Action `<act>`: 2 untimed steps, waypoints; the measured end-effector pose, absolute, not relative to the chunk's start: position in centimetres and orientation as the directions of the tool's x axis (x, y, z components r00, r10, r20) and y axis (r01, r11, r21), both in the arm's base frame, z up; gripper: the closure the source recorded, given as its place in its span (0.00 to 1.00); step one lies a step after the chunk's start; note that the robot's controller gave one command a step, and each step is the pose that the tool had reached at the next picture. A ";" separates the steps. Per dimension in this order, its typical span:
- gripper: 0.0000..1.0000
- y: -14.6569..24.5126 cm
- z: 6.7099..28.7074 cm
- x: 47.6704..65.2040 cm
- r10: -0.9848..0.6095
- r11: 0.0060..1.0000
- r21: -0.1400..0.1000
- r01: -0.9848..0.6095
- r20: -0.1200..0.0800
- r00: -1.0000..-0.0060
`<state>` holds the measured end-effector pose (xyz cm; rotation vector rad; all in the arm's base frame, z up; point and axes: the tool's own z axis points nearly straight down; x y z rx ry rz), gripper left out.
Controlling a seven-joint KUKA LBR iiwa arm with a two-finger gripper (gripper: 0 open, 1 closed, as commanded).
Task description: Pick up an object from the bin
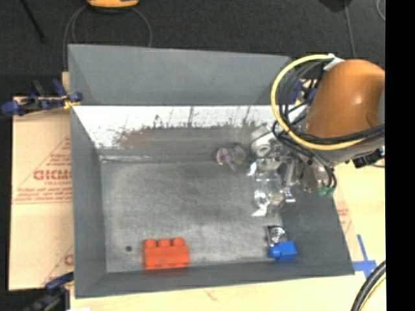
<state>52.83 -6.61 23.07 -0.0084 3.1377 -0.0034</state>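
My gripper [267, 199], a shiny metal assembly, hangs over the right part of the bin floor, a short way in from the right wall. Just below it, toward the front right corner, lies a small blue block with a silvery metal end [281, 247]; the gripper is above and apart from it. A small pale purple, partly see-through thing [227, 155] rests at the foot of the back wall, to the gripper's upper left. I see nothing held in the gripper.
An orange-red toy brick with studs [166, 253] lies near the front wall, left of centre. The arm with its orange dome and looped cables overhangs the bin's right rim.
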 end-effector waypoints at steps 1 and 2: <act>0.00 -14.0 10.9 54.0 -0.065 0.998 -0.002 -0.065 -0.008 -0.998; 0.00 -16.1 11.2 59.8 -0.236 0.972 -0.003 -0.236 -0.006 -0.972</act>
